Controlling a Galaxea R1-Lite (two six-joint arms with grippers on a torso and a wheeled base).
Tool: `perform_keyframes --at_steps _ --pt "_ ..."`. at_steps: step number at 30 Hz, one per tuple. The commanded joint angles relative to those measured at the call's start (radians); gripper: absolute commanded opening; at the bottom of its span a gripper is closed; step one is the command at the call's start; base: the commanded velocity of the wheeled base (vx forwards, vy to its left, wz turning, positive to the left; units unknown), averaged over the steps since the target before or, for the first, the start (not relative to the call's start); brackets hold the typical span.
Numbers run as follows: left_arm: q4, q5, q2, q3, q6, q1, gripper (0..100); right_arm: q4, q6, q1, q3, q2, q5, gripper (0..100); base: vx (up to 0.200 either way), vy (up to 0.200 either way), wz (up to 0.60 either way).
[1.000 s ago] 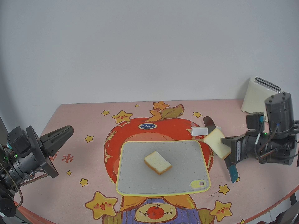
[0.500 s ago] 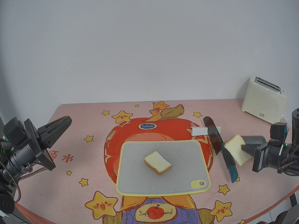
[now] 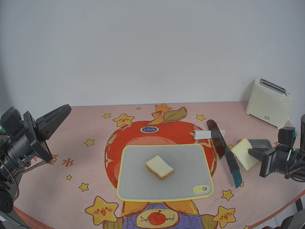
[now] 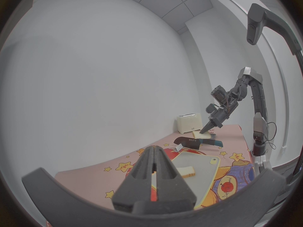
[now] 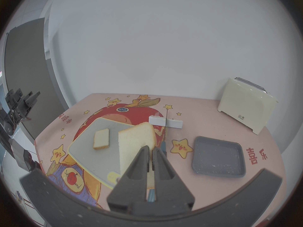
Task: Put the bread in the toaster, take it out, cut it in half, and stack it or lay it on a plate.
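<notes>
the left tool [image 3: 65,109] hangs over the desk's [image 3: 79,156] left edge, its fingers pressed together on nothing. mid-desk, one half slice [image 3: 159,166] lies flat on the grey cutting board [image 3: 133,182]. right of the board, a dark knife [image 3: 224,150] with a blue handle lies with its blade across a small white rest [image 3: 201,134]. just past it the right tool [image 3: 251,151] pinches the other half slice [image 3: 243,153], held on edge above the desk beside the grey tray [image 3: 263,142]. the cream toaster [image 3: 270,107] stands at the far right corner.
</notes>
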Motion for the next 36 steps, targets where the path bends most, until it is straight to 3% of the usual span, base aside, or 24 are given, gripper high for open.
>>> perform_keyframes --at_steps 1,13,16,24,26,32,36 --pt "0.001 -0.001 0.001 0.002 0.000 0.000 0 0.001 0.000 -0.003 -0.001 0.002 0.001 0 0.000 -0.200 0.00" --pt "-0.001 -0.005 -0.004 0.007 0.002 -0.005 0 0.008 0.005 -0.001 0.001 0.007 -0.001 0 0.000 -0.200 0.00" --pt "-0.001 -0.034 -0.005 0.010 0.002 -0.008 0 0.010 0.016 0.008 0.002 0.011 0.001 0 0.000 -0.200 0.00" --pt "-0.003 -0.045 -0.007 0.017 0.005 -0.008 0 0.008 0.124 0.012 -0.018 0.065 -0.001 0 0.000 -0.200 0.00" --pt "-0.004 -0.047 -0.009 0.025 0.003 -0.008 0 0.008 0.195 0.022 -0.041 0.111 -0.009 0 0.000 -0.100 0.00" --pt "-0.004 -0.045 -0.016 0.030 0.003 -0.009 0 0.004 0.295 0.051 -0.073 0.228 -0.102 0 0.000 0.000 0.00" --pt "-0.003 -0.047 -0.016 0.033 0.003 -0.009 0 -0.007 0.316 0.052 -0.076 0.290 -0.127 0 0.000 0.000 0.00"
